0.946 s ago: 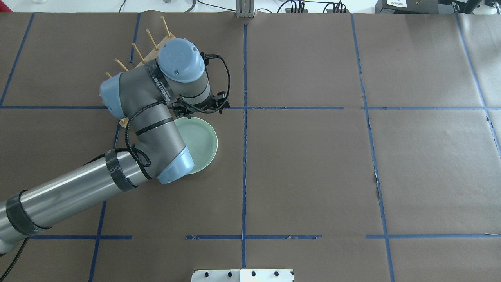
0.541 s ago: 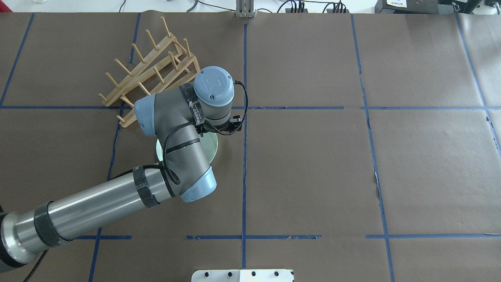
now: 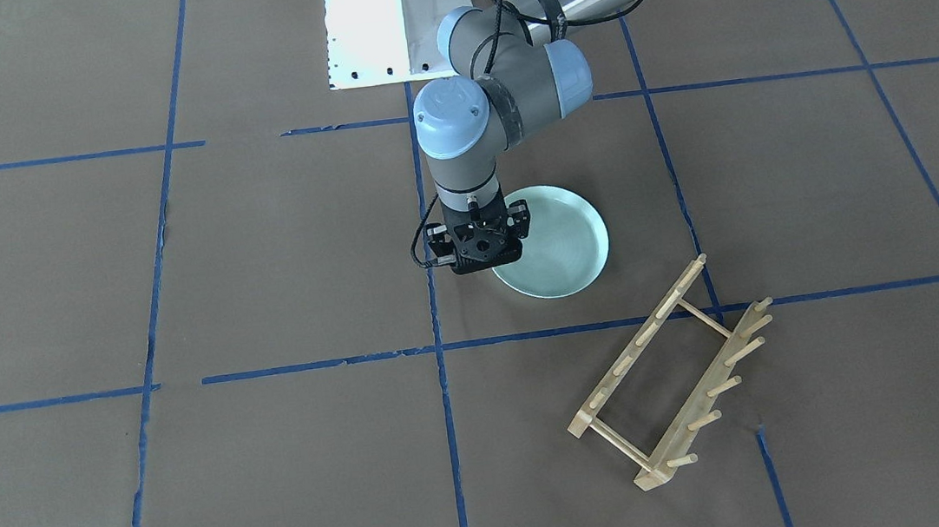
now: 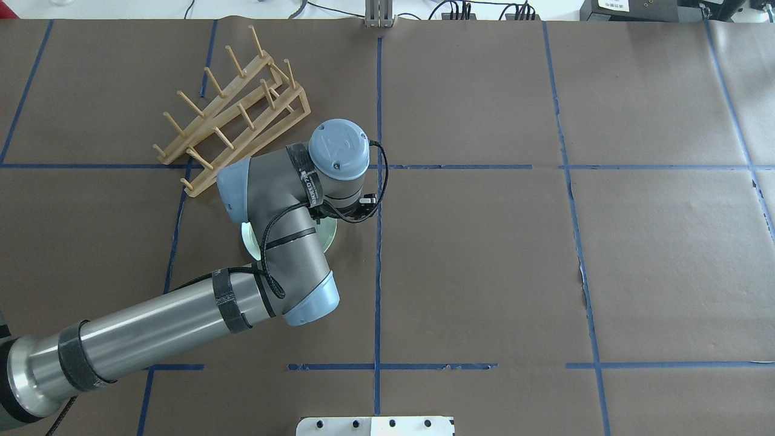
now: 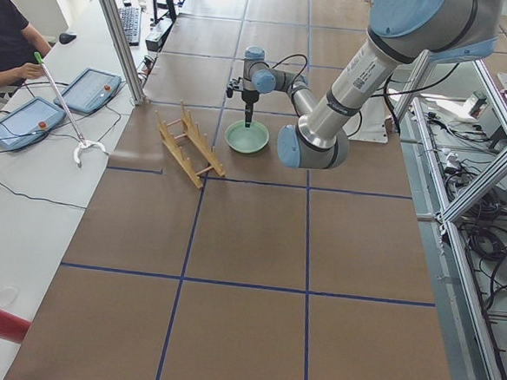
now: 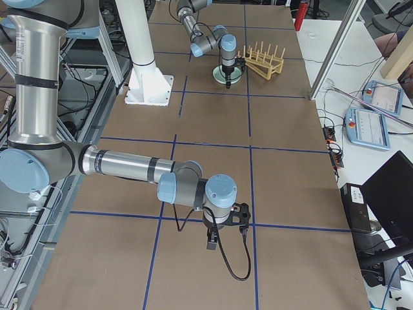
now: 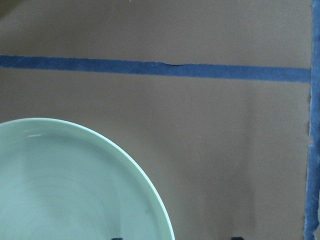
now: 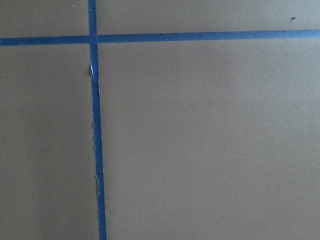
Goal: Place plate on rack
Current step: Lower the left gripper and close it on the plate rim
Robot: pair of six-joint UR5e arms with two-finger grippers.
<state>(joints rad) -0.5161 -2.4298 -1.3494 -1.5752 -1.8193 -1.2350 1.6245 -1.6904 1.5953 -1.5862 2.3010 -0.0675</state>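
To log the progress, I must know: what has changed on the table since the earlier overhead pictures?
The left gripper came down and moved slightly toward the robot; it now hangs open over the rim of the plate. Nothing was grasped. The plate and rack stayed in place.

Plate (image 4: 247, 234): in the overhead view all but two thin slivers lie under the left arm (image 4: 284, 200). In the left wrist view its (image 7: 65, 185) disc is cut off by the left and bottom edges. Left gripper (image 3: 482, 259): hidden under the wrist in the overhead view. From the front its black body covers the fingers and part of the plate's rim, and in the wrist view the fingers (image 7: 118, 238) are only two dark tips at the bottom edge. Right gripper (image 6: 219, 236): seen only from the right-end view, where how its jaws stand can't be told.
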